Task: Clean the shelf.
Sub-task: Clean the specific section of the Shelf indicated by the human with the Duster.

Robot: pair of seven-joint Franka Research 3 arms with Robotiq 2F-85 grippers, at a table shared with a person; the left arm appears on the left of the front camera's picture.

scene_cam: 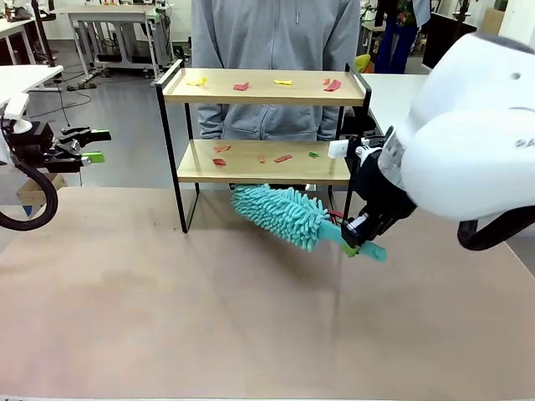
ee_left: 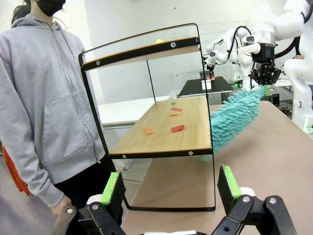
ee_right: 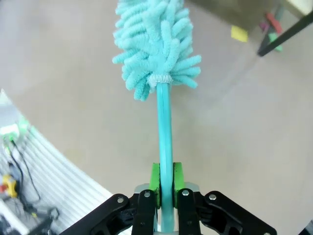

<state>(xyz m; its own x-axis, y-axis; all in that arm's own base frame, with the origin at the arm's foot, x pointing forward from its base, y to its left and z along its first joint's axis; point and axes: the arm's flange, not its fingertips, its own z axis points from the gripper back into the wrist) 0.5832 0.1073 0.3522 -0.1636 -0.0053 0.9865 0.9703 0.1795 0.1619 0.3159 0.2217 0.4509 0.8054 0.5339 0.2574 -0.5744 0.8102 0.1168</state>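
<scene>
The shelf (scene_cam: 251,87) is a two-tier rack of light wooden boards in a black frame, at the table's far side. Small red, yellow and green scraps (scene_cam: 241,86) lie on both boards. My right gripper (scene_cam: 358,232) is shut on the handle of a teal fluffy duster (scene_cam: 280,214). The duster's head hangs just in front of and slightly below the lower board (ee_left: 166,132). In the right wrist view the duster (ee_right: 155,44) points away from the shut fingers (ee_right: 154,177). My left gripper (scene_cam: 94,146) is open and empty, off the table's left side, facing the shelf (ee_left: 146,54).
A person in a grey hoodie (scene_cam: 276,42) stands directly behind the shelf, close to it. The brown table mat (scene_cam: 209,317) spreads wide in front of the shelf. Other tables and robot arms stand in the background.
</scene>
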